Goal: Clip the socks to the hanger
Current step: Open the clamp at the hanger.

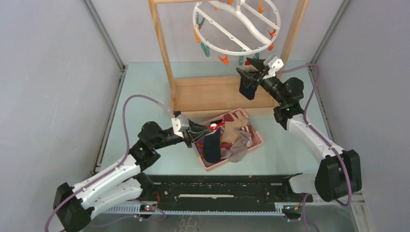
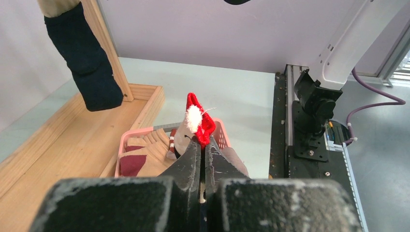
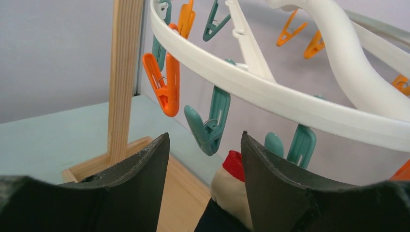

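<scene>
The white hanger point(image 1: 237, 24) hangs at the top, orange and teal clips around its rim point(image 3: 270, 96). My right gripper point(image 1: 250, 67) is just under its near rim, jaws apart point(image 3: 205, 135). A navy sock point(image 1: 248, 89) dangles below it. Its red and cream cuff point(image 3: 232, 179) rests against the right finger, with a gap to the left finger and a teal clip point(image 3: 210, 128) just above. My left gripper point(image 1: 207, 131) is over the basket, shut point(image 2: 203, 144) on the red cuff point(image 2: 199, 118) of another navy sock point(image 1: 212, 145).
The pink basket point(image 1: 258, 140) holds several more socks, tan, maroon and striped. The wooden rack's base point(image 1: 217, 94) lies behind it, with its posts point(image 1: 162, 48) on either side of the hanger. The black rail point(image 1: 217, 186) runs along the near edge.
</scene>
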`<action>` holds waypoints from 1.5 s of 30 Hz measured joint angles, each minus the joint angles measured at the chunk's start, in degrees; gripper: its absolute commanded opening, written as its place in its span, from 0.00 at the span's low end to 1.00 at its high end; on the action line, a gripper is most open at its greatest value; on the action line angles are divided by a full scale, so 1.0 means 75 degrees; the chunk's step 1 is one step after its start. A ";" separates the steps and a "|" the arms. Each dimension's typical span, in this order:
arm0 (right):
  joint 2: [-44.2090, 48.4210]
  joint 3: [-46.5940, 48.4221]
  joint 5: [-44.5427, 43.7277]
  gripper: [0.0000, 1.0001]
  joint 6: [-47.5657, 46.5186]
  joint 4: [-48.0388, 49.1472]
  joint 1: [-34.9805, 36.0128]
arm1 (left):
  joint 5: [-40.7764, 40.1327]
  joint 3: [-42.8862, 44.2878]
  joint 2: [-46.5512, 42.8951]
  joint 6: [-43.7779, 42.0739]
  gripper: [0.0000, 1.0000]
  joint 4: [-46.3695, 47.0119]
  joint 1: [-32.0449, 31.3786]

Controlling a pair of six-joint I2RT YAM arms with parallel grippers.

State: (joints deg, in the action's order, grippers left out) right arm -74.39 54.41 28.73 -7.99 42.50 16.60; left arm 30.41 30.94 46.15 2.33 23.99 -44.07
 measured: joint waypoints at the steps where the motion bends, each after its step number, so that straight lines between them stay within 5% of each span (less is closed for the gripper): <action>1: -0.0064 0.0029 -0.0003 0.64 0.0035 0.0035 0.0000 | 0.0000 0.0000 0.0003 -0.0009 0.00 -0.0017 0.0000; 45: -0.0866 0.0597 0.0866 0.62 0.1259 0.1469 -0.0291 | 0.0175 0.0000 0.0181 -0.0166 0.00 -0.0143 0.0003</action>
State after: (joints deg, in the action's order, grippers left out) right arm -80.88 58.89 35.22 1.45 53.52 14.41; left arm 31.73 30.94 47.51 1.08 22.92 -44.05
